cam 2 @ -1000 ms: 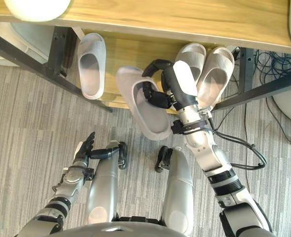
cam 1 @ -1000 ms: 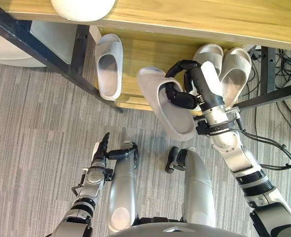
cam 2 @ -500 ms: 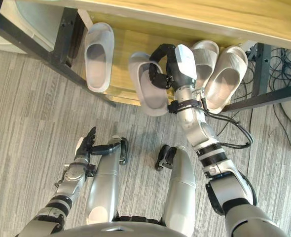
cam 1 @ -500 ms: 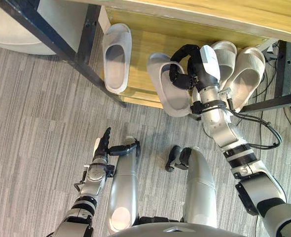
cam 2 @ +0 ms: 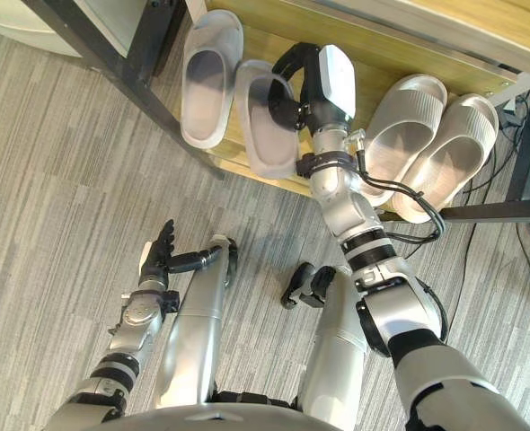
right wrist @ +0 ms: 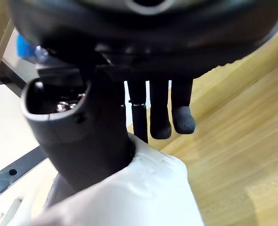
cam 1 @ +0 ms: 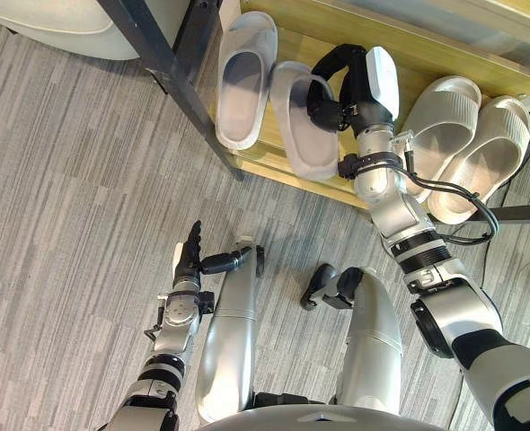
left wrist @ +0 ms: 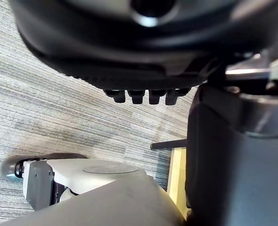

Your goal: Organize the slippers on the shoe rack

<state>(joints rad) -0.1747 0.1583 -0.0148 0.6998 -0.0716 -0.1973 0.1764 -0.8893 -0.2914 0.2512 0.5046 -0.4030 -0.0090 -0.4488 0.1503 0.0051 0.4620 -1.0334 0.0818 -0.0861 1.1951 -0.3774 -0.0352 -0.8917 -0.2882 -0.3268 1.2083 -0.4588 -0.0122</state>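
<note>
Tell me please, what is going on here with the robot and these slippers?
The robot's right hand is curled round a pale grey slipper and holds it at the wooden shelf of the shoe rack, close beside a matching slipper at the shelf's left end. It has not let go yet. A beige pair lies further right on the same shelf. The left hand hangs open above the carpet, idle.

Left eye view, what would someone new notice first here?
The right hand grips a grey slipper over the wooden shelf, right beside a matching slipper. Two beige slippers lie farther right, and the left hand hangs open above the carpet.
</note>
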